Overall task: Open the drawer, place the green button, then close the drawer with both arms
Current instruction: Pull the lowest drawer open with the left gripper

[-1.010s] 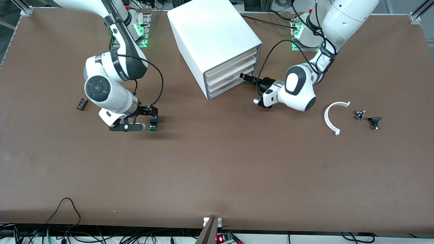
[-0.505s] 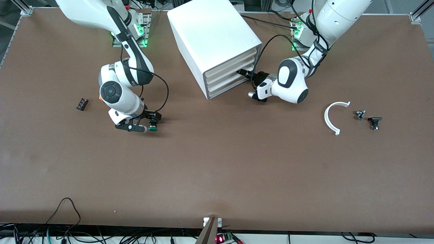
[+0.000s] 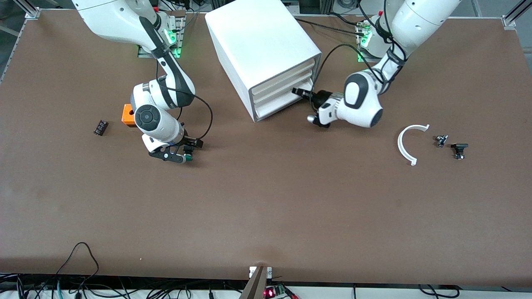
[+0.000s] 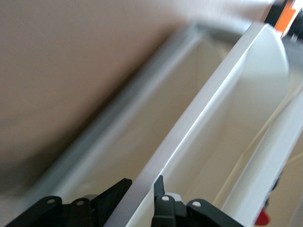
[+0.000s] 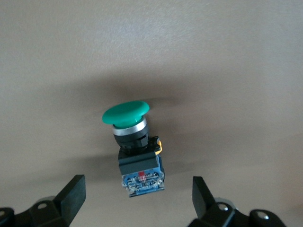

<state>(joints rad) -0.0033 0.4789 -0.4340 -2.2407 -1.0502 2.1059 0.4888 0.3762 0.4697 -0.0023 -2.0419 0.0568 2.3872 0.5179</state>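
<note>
The button (image 5: 135,146), with a green cap and a black body, lies on its side on the brown table. My right gripper (image 5: 137,198) is open and low over it, with the body's end between the two fingertips and untouched. In the front view the button (image 3: 188,157) peeks out beside the right gripper (image 3: 187,149). My left gripper (image 3: 297,91) is at the front of the white cabinet (image 3: 257,45). In the left wrist view its fingers (image 4: 158,187) close on a drawer's white lip (image 4: 199,113). I cannot tell which drawer of the three it is.
An orange cube (image 3: 127,115) and a small black part (image 3: 100,127) lie toward the right arm's end. A white curved piece (image 3: 405,146) and two small dark parts (image 3: 441,140) (image 3: 459,149) lie toward the left arm's end.
My right arm swung toward the cabinet and settled over the button, uncovering the orange cube. My left gripper pushed in to the drawer fronts, then drew back slightly.
</note>
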